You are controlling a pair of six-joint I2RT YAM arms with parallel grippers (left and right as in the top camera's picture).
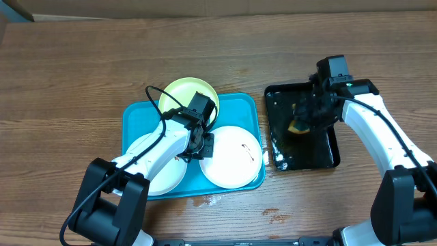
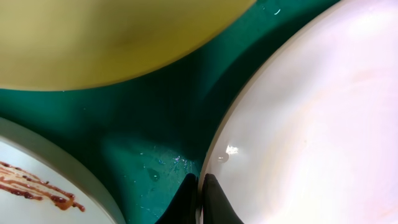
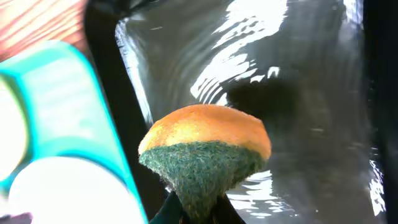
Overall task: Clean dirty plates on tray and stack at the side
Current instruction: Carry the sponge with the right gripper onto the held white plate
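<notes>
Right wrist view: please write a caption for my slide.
Right gripper pinching an orange-and-green sponge above the wet black tray.
</notes>
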